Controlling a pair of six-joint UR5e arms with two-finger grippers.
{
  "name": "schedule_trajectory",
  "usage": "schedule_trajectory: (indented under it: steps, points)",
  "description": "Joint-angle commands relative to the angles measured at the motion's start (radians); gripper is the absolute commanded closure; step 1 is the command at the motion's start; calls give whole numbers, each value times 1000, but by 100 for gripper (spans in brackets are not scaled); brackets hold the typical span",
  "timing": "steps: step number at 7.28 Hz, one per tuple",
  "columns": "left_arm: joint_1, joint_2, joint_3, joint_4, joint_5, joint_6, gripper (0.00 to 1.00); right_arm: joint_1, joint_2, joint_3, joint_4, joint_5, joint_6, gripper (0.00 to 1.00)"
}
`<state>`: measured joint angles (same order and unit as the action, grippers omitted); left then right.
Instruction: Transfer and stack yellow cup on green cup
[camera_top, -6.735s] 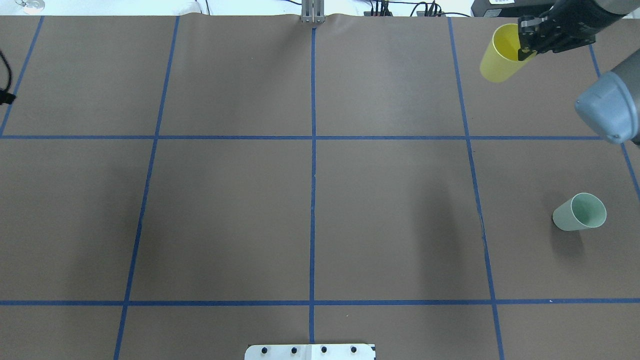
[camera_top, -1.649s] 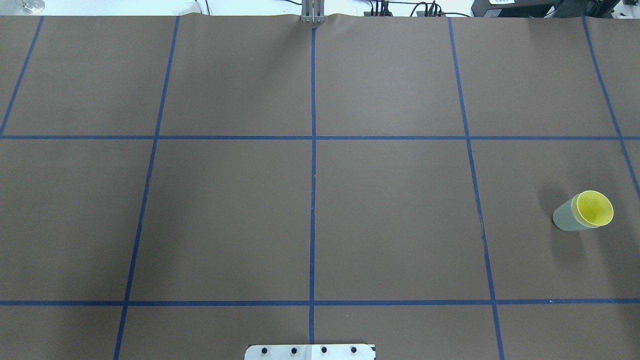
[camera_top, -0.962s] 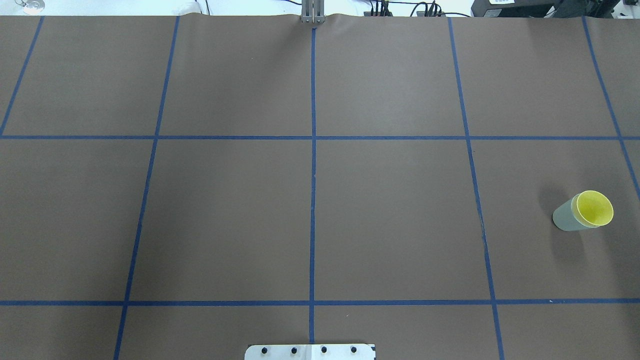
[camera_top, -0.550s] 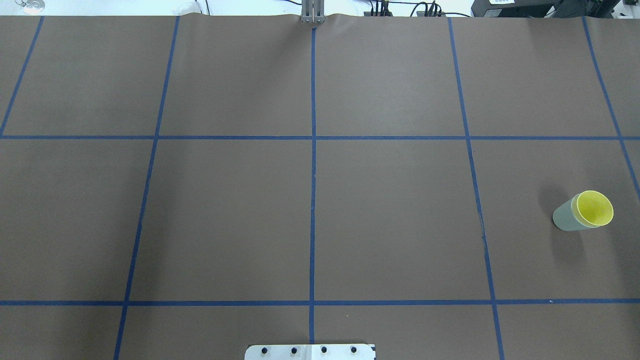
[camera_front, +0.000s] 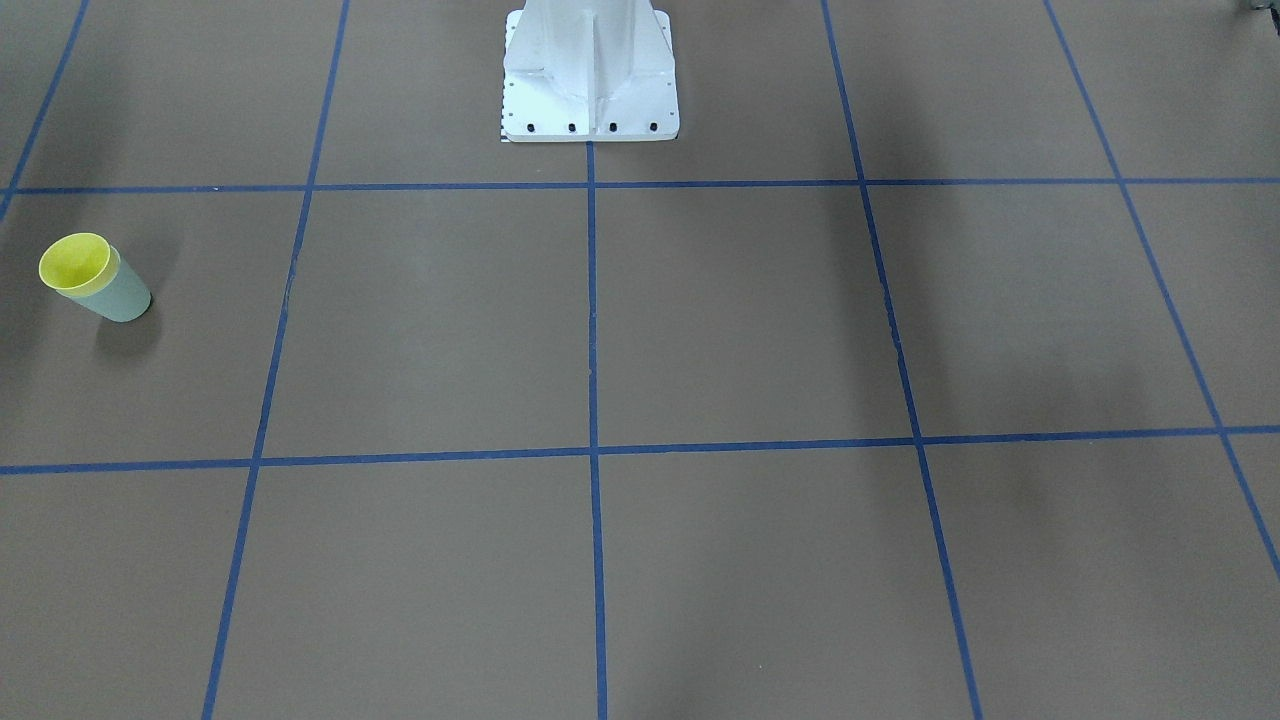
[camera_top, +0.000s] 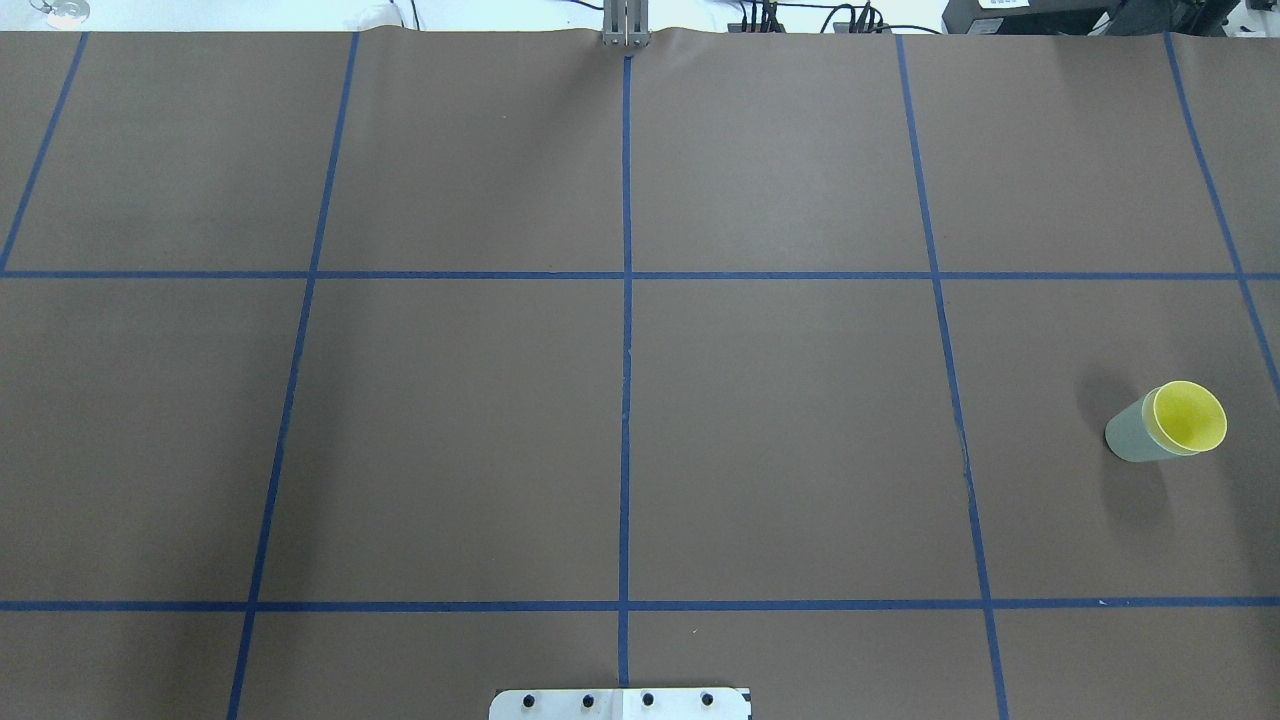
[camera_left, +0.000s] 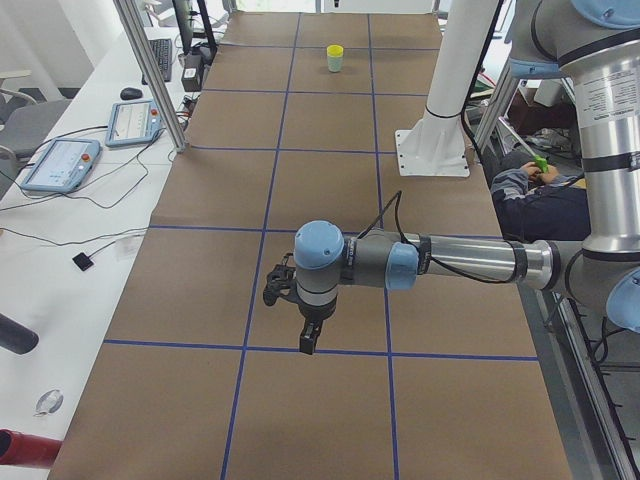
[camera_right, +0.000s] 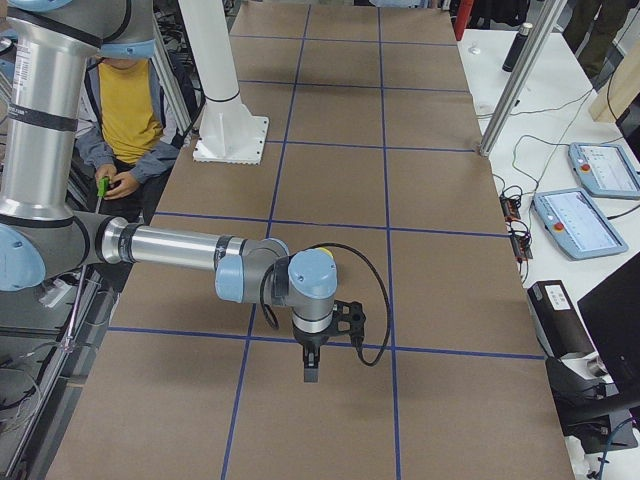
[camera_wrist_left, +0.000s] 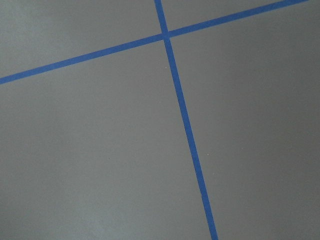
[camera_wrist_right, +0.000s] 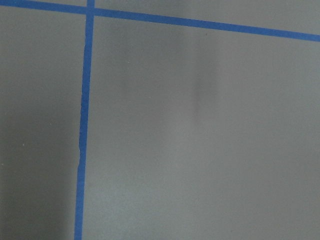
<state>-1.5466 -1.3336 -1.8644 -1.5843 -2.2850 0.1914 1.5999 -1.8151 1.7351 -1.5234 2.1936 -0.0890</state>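
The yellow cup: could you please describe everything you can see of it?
The yellow cup is a lemon-yellow, handleless, plastic-looking tumbler. It sits upright, mouth open and empty, nested inside the green cup, so only its rim band and inside show. The pair stands on the brown table at the robot's right; nothing else touches it.

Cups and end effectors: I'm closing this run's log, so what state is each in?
yellow cup: upright, nested in the green cup
green cup: upright on the table, yellow cup inside
left end effector: away from the cups; cannot tell if open
right end effector: away from the cups; cannot tell if open
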Motion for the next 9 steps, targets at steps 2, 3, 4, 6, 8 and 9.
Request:
schedule_trajectory:
  steps: [2,3,4,6,8,9]
  points:
    - [0,1,4,0,1,0,0,-2,-1,-5,0,0,0,0]
    - [0,2,4,0,1,0,0,0,-1,-5,0,0,0,0]
    - [0,2,4,0,1,0,0,-2,-1,-6,0,0,0,0]
    - [-1,4,4,0,1,-1,0,0,-1,-9,0,0,0,0]
    - [-1,17,2,0,1,-1,0,0,0,-9,0,0,2,0]
    - [-1,17,2,0,1,-1,0,0,0,-11,0,3,-3,0]
